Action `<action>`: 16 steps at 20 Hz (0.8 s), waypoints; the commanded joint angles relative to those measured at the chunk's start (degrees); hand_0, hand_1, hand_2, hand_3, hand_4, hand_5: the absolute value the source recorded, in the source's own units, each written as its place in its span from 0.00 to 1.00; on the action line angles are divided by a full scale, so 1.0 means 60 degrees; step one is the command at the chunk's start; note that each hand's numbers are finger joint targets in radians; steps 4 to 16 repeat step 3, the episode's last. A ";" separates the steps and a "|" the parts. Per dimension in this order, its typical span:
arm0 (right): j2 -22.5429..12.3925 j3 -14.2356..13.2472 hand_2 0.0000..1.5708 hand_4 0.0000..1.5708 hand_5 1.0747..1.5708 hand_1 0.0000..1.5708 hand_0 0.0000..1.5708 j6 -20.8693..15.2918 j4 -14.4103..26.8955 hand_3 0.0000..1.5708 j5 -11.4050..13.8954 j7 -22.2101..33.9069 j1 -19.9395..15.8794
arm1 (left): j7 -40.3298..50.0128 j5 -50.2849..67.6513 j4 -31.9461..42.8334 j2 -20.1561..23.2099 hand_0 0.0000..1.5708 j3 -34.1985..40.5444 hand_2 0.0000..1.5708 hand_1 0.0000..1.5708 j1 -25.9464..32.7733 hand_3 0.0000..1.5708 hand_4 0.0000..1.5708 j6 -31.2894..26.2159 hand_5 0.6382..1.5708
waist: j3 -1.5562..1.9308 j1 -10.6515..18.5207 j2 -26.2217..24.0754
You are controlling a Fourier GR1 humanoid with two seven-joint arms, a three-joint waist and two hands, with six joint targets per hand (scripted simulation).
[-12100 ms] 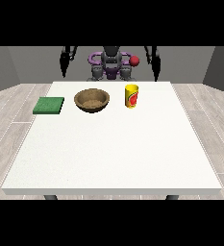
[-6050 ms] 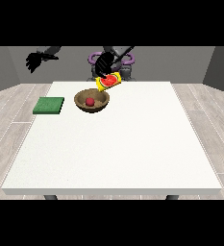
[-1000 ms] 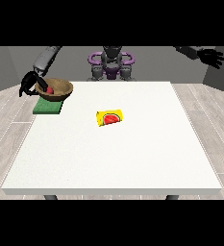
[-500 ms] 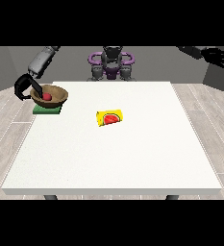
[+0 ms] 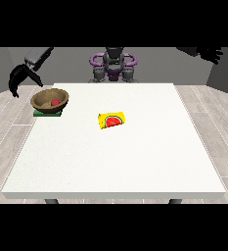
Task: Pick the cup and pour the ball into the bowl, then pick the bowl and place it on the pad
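A brown wooden bowl (image 5: 50, 100) rests on the green pad (image 5: 40, 113) at the table's left side, with a red ball (image 5: 54, 102) inside it. The yellow cup (image 5: 111, 120) with a watermelon print lies on its side near the table's middle. The hand at the view's left (image 5: 18, 78) hangs in the air above and left of the bowl, apart from it, fingers spread and holding nothing. The hand at the view's right (image 5: 210, 53) is raised high at the far right, off the table, fingers extended.
The white table (image 5: 135, 162) stretches wide toward the camera. The robot's torso (image 5: 113, 66) stands behind the table's far edge. A wooden floor surrounds the table.
The bowl has been set down on the pad and let go. The hand at the view's left has lifted up and away to the left. The other hand stayed raised.
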 commanded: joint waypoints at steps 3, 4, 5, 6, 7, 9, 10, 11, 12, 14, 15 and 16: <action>0.0788 0.0432 0.00 0.30 0.72 0.00 0.00 0.0688 -0.0802 0.00 -0.0208 0.0638 -0.0632 | 0.1030 -0.0642 0.0002 -0.1012 0.00 -0.0926 0.00 0.00 0.0532 0.00 0.57 0.0798 0.99 | -0.0021 -0.0498 -0.2408; 0.0788 0.0432 0.00 0.30 0.72 0.00 0.00 0.0688 -0.0802 0.00 -0.0208 0.0638 -0.0632 | 0.1030 -0.0642 0.0002 -0.1012 0.00 -0.0926 0.00 0.00 0.0532 0.00 0.57 0.0798 0.99 | -0.0021 -0.0498 -0.2408; 0.0788 0.0432 0.00 0.30 0.72 0.00 0.00 0.0688 -0.0802 0.00 -0.0208 0.0638 -0.0632 | 0.1030 -0.0642 0.0002 -0.1012 0.00 -0.0926 0.00 0.00 0.0532 0.00 0.57 0.0798 0.99 | -0.0021 -0.0498 -0.2408; 0.0788 0.0432 0.00 0.30 0.72 0.00 0.00 0.0688 -0.0802 0.00 -0.0208 0.0638 -0.0632 | 0.1030 -0.0642 0.0002 -0.1012 0.00 -0.0926 0.00 0.00 0.0532 0.00 0.57 0.0798 0.99 | -0.0021 -0.0498 -0.2408; 0.0788 0.0432 0.00 0.30 0.72 0.00 0.00 0.0688 -0.0802 0.00 -0.0208 0.0638 -0.0632 | 0.1030 -0.0642 0.0002 -0.1012 0.00 -0.0926 0.00 0.00 0.0532 0.00 0.57 0.0798 0.99 | -0.0021 -0.0498 -0.2408; 0.0788 0.0432 0.00 0.30 0.72 0.00 0.00 0.0688 -0.0802 0.00 -0.0208 0.0638 -0.0632 | 0.1030 -0.0642 0.0002 -0.1012 0.00 -0.0926 0.00 0.00 0.0532 0.00 0.57 0.0798 0.99 | -0.0021 -0.0498 -0.2408; 0.0788 0.0432 0.00 0.30 0.72 0.00 0.00 0.0688 -0.0802 0.00 -0.0208 0.0638 -0.0632 | 0.1030 -0.0642 0.0002 -0.1012 0.00 -0.0926 0.00 0.00 0.0532 0.00 0.57 0.0798 0.99 | -0.0021 -0.0498 -0.2408; 0.0788 0.0432 0.00 0.30 0.72 0.00 0.00 0.0688 -0.0802 0.00 -0.0208 0.0638 -0.0632 | 0.1030 -0.0642 0.0002 -0.1012 0.00 -0.0926 0.00 0.00 0.0532 0.00 0.57 0.0798 0.99 | -0.0021 -0.0498 -0.2408; 0.0788 0.0432 0.00 0.30 0.72 0.00 0.00 0.0688 -0.0802 0.00 -0.0208 0.0638 -0.0632 | 0.1030 -0.0642 0.0002 -0.1012 0.00 -0.0926 0.00 0.00 0.0532 0.00 0.57 0.0798 0.99 | -0.0021 -0.0498 -0.2408; 0.0788 0.0432 0.00 0.30 0.72 0.00 0.00 0.0688 -0.0802 0.00 -0.0208 0.0638 -0.0632 | 0.1030 -0.0642 0.0002 -0.1012 0.00 -0.0926 0.00 0.00 0.0532 0.00 0.57 0.0798 0.99 | -0.0021 -0.0498 -0.2408; 0.0788 0.0432 0.00 0.30 0.72 0.00 0.00 0.0688 -0.0802 0.00 -0.0208 0.0638 -0.0632 | 0.1030 -0.0642 0.0002 -0.1012 0.00 -0.0926 0.00 0.00 0.0532 0.00 0.57 0.0798 0.99 | -0.0021 -0.0498 -0.2408; 0.0788 0.0432 0.00 0.30 0.72 0.00 0.00 0.0688 -0.0802 0.00 -0.0208 0.0638 -0.0632 | 0.1030 -0.0642 0.0002 -0.1012 0.00 -0.0926 0.00 0.00 0.0532 0.00 0.57 0.0798 0.99 | -0.0021 -0.0498 -0.2408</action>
